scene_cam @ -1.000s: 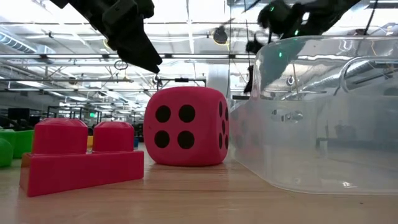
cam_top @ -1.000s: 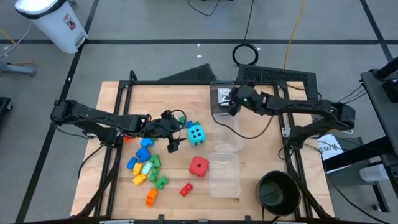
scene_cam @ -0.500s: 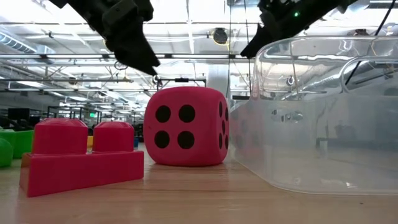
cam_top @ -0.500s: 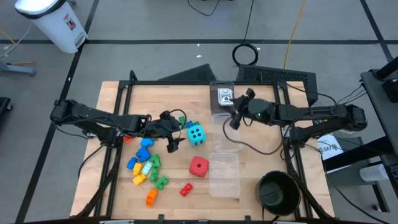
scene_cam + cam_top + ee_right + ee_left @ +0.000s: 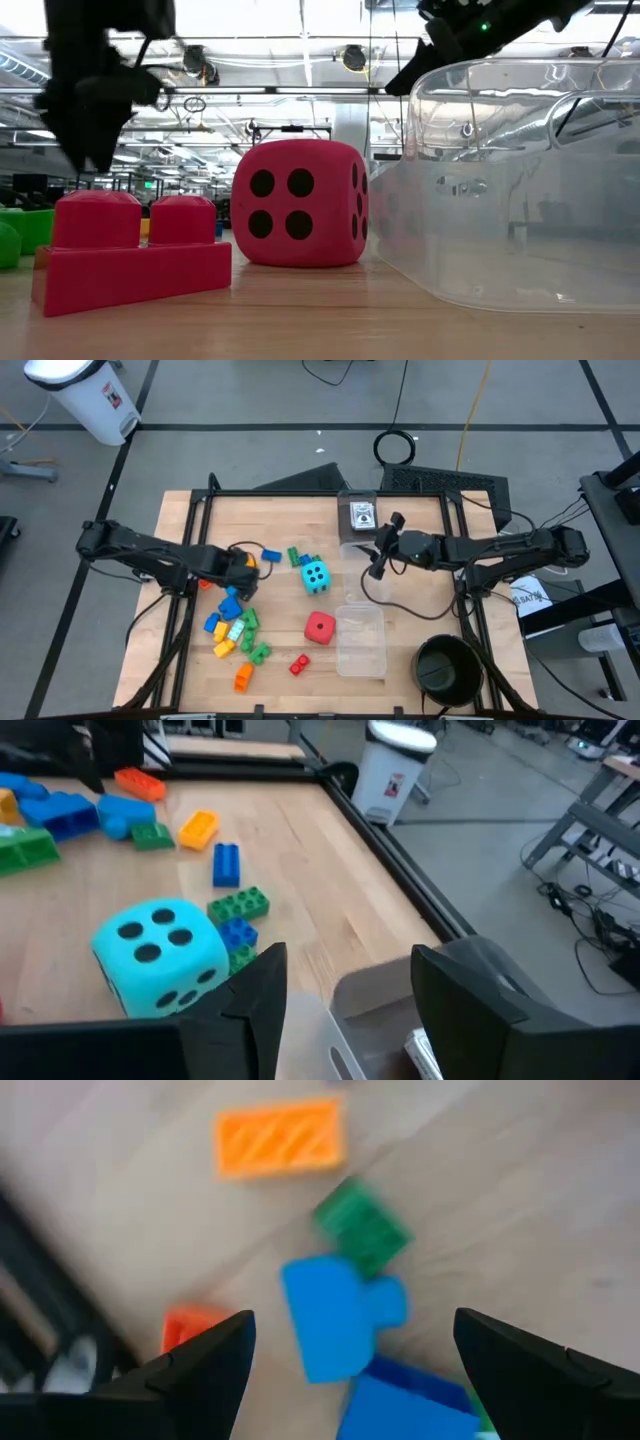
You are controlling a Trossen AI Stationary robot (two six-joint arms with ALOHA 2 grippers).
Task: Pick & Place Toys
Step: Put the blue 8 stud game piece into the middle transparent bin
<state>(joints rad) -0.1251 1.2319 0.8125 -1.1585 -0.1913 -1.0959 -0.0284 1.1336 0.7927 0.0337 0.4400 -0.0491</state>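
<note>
Small bricks (image 5: 232, 622) in blue, yellow, green and orange lie heaped at the table's left. A blue brick (image 5: 271, 555) and green bricks (image 5: 295, 555) lie beside the cyan die (image 5: 315, 576). The red die (image 5: 319, 627) and a red brick (image 5: 299, 664) lie nearer the front. My left gripper (image 5: 245, 570) is open and empty above the heap's far end, over a blue brick (image 5: 335, 1315). My right gripper (image 5: 380, 550) is open and empty, above the table to the right of the cyan die (image 5: 160, 955).
A clear box (image 5: 360, 640) lies right of the red die. Another clear box (image 5: 357, 515) at the far edge holds a white card. A black bowl (image 5: 447, 668) stands at the front right. In the low view the clear box (image 5: 520, 200) fills the right half.
My left gripper has gone toward the table's left edge, from beside the cyan die to above the brick heap. My right gripper has gone from the far clear box a little toward the near edge and has turned.
</note>
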